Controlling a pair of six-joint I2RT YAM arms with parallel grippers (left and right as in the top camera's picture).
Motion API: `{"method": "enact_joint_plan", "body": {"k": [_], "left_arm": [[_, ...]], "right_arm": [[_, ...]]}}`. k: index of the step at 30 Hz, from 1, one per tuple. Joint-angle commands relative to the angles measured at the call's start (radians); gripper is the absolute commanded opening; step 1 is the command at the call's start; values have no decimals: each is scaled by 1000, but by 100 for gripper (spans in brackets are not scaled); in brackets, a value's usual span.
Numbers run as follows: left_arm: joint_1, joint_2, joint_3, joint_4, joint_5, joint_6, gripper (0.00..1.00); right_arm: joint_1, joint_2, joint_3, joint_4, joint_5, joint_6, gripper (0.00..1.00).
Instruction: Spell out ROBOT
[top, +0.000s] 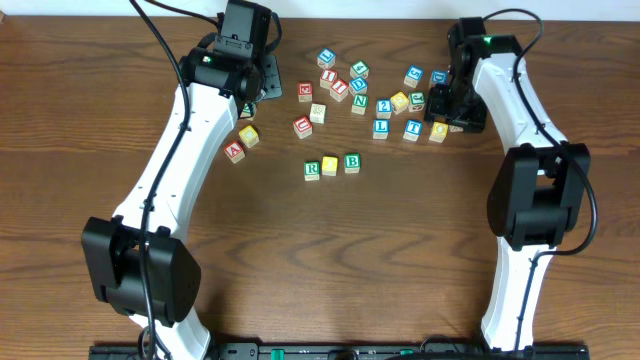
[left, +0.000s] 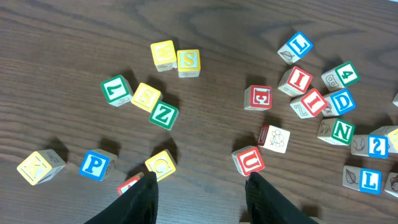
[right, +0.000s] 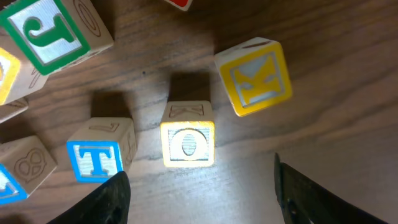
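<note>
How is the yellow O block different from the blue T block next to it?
The O block has a yellow letter and frame; the T block has blue ones. The O block lies facing the gap of the open right gripper; the T block lies off to the side, by one finger. Both are small wooden cubes, alike in size, flat on the table, not touching.

Robot lab or test bench, by look of it. Plain dark wood-grain table (top: 60, 150); white-and-black left arm (top: 185, 140) and right arm (top: 515, 100) rising from black rail (top: 300, 351) at near edge; wooden alphabet blocks (top: 360, 85) scattered over tabletop.
</note>
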Motion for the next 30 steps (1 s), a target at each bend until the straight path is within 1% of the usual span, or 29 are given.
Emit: {"method": "enact_joint_plan", "body": {"k": [1, 5, 8, 12, 21, 23, 30], "left_arm": [[5, 8, -8, 2, -17, 21, 45], [5, 8, -8, 1, -17, 21, 45], [5, 8, -8, 1, -17, 21, 45], [5, 8, -8, 0, -17, 21, 45], [5, 8, -8, 0, -17, 21, 45], [5, 8, -8, -3, -16, 21, 45], [5, 8, -8, -6, -16, 21, 45]], "right_arm": [[2, -5, -34, 33, -9, -6, 68], [2, -5, -70, 72, -9, 15, 66], [2, -5, -88, 91, -9, 32, 61], [2, -5, -122, 121, -9, 59, 59], [2, -5, -140, 221, -9, 61, 52], [2, -5, -140, 241, -9, 61, 45], [2, -5, -151, 238, -9, 61, 46]]}}
